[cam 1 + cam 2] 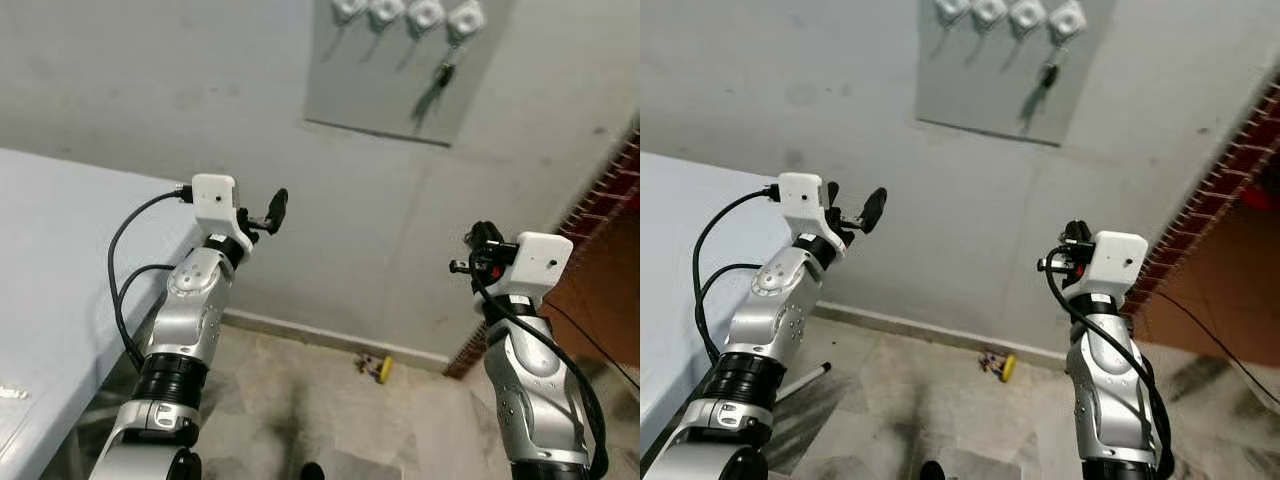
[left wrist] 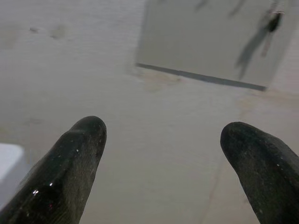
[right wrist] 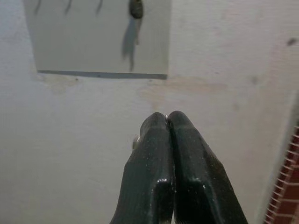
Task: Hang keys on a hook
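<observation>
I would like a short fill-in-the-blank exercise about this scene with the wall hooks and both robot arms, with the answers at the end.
1. The keys hang from the ____ of the four white hooks on the grey panel, counted from the robot's left.
2. The left gripper has its jaws ____.
3. The right gripper has its jaws ____.
4. A small yellow object lies on the ____ near the wall.

Answers: fourth; open; shut; floor
</observation>
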Tool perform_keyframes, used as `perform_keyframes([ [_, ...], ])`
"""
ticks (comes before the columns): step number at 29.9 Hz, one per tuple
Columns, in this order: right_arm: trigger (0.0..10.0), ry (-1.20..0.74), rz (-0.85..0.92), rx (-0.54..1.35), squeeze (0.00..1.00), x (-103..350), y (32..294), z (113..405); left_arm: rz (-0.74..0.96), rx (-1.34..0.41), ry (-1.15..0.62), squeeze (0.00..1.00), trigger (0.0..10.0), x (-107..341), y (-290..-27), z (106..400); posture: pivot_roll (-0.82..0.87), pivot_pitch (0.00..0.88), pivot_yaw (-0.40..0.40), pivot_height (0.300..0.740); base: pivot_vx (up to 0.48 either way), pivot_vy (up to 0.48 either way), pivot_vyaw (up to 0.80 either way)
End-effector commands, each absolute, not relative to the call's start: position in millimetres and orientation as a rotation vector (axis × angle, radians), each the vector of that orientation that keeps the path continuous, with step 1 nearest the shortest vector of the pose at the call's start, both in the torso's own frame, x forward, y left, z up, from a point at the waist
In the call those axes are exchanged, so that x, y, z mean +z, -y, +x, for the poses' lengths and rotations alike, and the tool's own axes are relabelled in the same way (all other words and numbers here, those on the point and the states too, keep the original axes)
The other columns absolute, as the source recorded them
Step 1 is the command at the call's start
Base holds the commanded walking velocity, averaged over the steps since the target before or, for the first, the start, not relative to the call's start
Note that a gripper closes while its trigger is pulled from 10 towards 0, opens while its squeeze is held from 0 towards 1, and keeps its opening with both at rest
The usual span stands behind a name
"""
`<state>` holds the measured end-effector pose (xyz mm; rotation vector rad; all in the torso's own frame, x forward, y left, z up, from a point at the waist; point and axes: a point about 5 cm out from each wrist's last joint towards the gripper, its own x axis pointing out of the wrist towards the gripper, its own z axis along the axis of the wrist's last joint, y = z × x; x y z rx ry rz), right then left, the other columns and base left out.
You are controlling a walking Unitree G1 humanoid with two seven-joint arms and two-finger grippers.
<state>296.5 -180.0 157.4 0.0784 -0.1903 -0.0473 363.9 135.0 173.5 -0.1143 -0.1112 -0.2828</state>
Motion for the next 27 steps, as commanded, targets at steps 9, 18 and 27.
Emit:
perform_keyframes([
  [9, 10.0, 0.176, 0.054, -0.077, 0.0, 158.1, 185.2, 295.9, -0.122, -0.32, 0.119, 0.0, 10.0, 179.9, -127.4, 364.7, 0.01, 0.056, -0.023, 0.74, 0.0, 0.0, -0.08],
  [18, 10.0, 0.183, 0.03, -0.053, 0.0, 157.6, 182.1, 294.3, -0.14, -0.323, 0.114, 0.0, 10.0, 178.7, -127.4, 363.9, 0.01, 0.054, -0.022, 0.74, 0.099, 0.0, 0.0],
  [27, 10.0, 0.186, 0.028, -0.044, 0.0, 158.6, 180.9, 295.1, -0.145, -0.321, 0.117, 0.0, 10.0, 179.6, -128.5, 364.0, 0.01, 0.054, -0.022, 0.74, 0.401, 0.0, 0.0],
])
